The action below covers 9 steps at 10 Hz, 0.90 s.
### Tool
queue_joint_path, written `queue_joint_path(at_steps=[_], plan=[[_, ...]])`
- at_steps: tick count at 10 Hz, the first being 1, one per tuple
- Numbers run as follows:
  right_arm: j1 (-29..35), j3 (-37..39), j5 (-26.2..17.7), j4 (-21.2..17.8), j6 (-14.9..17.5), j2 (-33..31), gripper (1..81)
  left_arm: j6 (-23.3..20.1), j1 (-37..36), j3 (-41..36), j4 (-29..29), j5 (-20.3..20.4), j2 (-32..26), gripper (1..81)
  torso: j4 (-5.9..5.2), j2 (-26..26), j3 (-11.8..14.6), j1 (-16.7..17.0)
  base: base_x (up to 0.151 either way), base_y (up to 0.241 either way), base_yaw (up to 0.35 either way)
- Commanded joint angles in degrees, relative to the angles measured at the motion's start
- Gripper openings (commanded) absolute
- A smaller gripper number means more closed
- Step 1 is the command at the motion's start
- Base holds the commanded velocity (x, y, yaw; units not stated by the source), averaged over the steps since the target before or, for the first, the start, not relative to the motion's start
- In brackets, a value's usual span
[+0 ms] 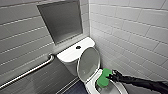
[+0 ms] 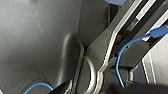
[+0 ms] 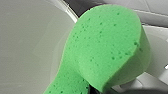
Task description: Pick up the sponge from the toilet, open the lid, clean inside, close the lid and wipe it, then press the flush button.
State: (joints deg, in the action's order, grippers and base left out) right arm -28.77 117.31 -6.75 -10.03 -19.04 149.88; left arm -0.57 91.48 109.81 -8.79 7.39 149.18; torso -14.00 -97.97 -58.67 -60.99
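The white toilet (image 1: 72, 53) stands in the tiled corner with its lid (image 1: 88, 63) raised upright against the tank. A small dark flush button (image 1: 78, 47) sits in the middle of the tank top. My right gripper (image 1: 111, 76) comes in from the right and is shut on the bright green sponge (image 1: 103, 78), which hangs over the rim of the open bowl (image 1: 117, 88). In the right wrist view the sponge (image 3: 105, 50) looms large in front of the pale inner face of the lid (image 3: 30, 45). The left wrist view shows grey robot parts and blue cables.
A metal grab bar (image 1: 27, 72) runs along the grey tiled wall on the left. A dark recessed panel (image 1: 61, 20) sits above the tank. White tiled wall (image 1: 135, 32) closes in on the right. Dark floor (image 1: 75, 88) lies beside the bowl.
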Motion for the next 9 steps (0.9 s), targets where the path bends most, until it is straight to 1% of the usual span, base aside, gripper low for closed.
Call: queue_joint_path(at_steps=[1,2,4,6,8,9], plan=[[8.15,6.43,0.86,-1.22,-3.46,4.13,1.0,-0.48,6.65,-1.35,-0.35,-3.70,-2.39,81.1,0.00,0.00,0.00,0.00,0.000,0.000,0.000],[8.33,10.18,0.86,-1.22,-3.90,6.41,1.0,-1.62,8.15,-1.27,-0.26,-3.70,-2.39,81.1,0.00,0.00,0.00,0.00,0.000,0.000,0.000],[8.67,17.58,0.78,-0.51,-3.81,11.51,1.0,-2.59,9.90,-1.27,-0.35,-3.61,-1.51,81.1,0.00,0.00,0.00,0.00,0.000,0.000,0.000],[9.03,20.57,0.61,0.36,-3.72,14.67,1.0,-2.85,10.08,-1.27,-0.79,-3.70,-0.37,81.1,0.00,0.00,0.00,0.00,0.000,0.000,0.000],[8.59,21.46,0.25,0.45,-3.72,14.86,1.0,-2.85,10.08,-1.09,-0.88,-3.87,0.25,81.1,0.00,0.00,0.00,0.00,0.000,0.000,0.000],[7.37,21.37,0.16,0.45,-3.72,14.07,1.0,-3.11,10.08,-0.74,-0.88,-3.96,0.69,81.1,0.00,0.00,0.00,0.00,0.000,0.000,0.000]])
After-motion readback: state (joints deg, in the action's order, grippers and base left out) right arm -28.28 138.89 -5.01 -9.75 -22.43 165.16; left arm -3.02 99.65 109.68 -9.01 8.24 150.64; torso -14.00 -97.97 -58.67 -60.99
